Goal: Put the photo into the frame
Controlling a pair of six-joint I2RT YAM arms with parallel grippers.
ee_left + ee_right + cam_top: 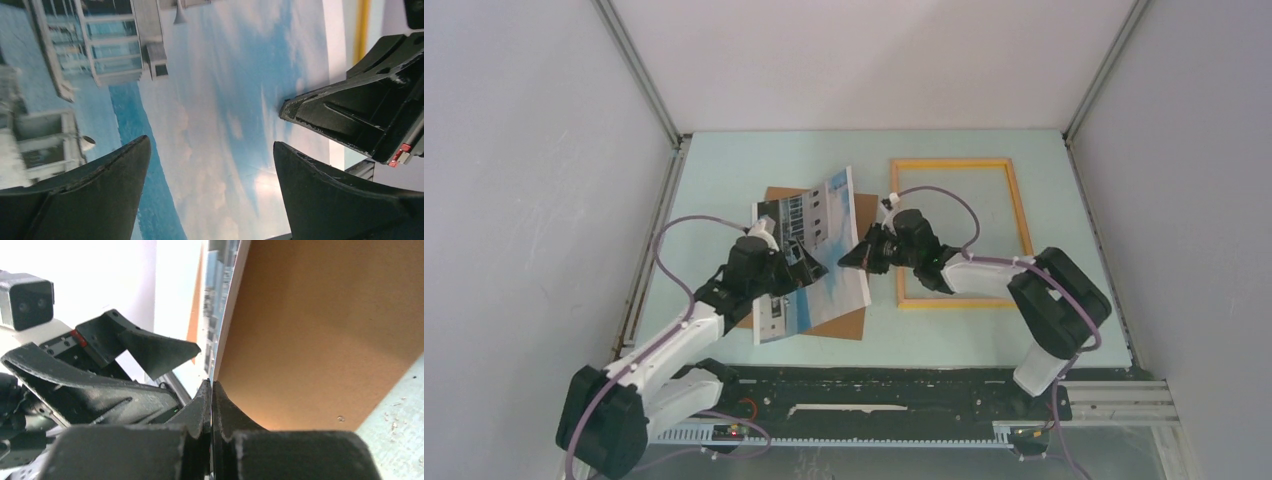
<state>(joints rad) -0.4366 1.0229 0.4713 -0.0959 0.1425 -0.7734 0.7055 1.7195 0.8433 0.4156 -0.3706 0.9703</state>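
The pale green table top (724, 170) bears 3 flat things. At its far right lies the thin yellow-orange wooden picture frame (951, 162) with its clear pane, flat and apart from the other 2. To the frame's left lies the plain brown rectangular backing board (865, 215), and over it sits the paper photo (829, 210) of a white multi-storey building against blue sky, narrow white border around it. The photo is tilted, its right edge raised off the board, and its near left corner reaches past the board's edge. It is outside the frame.

The white left arm (674, 340) reaches in from the near left. The white right arm (984, 272) crosses over the frame's near left part.

The left gripper (808, 262) hangs over the printed face of the photo with its 2 black fingers (100, 195) spread wide and grasping nothing. Whether they touch the paper cannot be told.

The right gripper (210, 390) is clenched on the photo's right edge, the thin white sheet pinched between its 2 pressed-together fingers, with the brown board showing just beyond it.
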